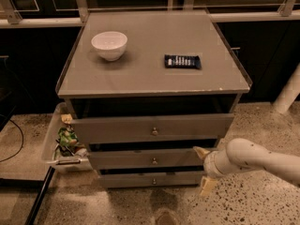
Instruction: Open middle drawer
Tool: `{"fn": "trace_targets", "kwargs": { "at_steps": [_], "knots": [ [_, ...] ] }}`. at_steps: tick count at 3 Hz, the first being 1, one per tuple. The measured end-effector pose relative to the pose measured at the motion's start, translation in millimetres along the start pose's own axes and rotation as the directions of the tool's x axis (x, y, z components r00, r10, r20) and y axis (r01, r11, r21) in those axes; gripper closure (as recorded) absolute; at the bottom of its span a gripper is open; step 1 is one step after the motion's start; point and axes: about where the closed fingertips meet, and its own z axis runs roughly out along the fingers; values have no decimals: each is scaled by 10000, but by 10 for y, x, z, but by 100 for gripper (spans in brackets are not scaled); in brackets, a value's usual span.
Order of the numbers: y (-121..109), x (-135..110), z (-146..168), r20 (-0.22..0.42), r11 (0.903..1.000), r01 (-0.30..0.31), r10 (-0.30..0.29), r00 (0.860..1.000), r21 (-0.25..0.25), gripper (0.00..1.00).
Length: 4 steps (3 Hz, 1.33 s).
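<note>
I am finding no legible text, brand, number or sign in the camera view. The dark packet (183,61) lying on the cabinet top (154,36) is showing pale markings across its face, but I am unable to read them. The gripper (205,169) is sitting just beside the right end of the middle drawer (126,159), fingers spread apart, carrying no readable marking.

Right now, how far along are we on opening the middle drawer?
Done: the gripper is at drawer height, by the middle drawer's right end, fingers apart. In hand: the approach; its brass knob is untouched. Left: grasp the knob and pull; the drawer front looks shut.
</note>
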Motion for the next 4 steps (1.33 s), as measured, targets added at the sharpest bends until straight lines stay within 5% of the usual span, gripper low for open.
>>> {"fn": "trace_targets", "kwargs": {
  "at_steps": [4],
  "knots": [
    [-549, -186, 553, 1472, 9857, 883, -1095, 9830, 1434, 0]
  ]
}}
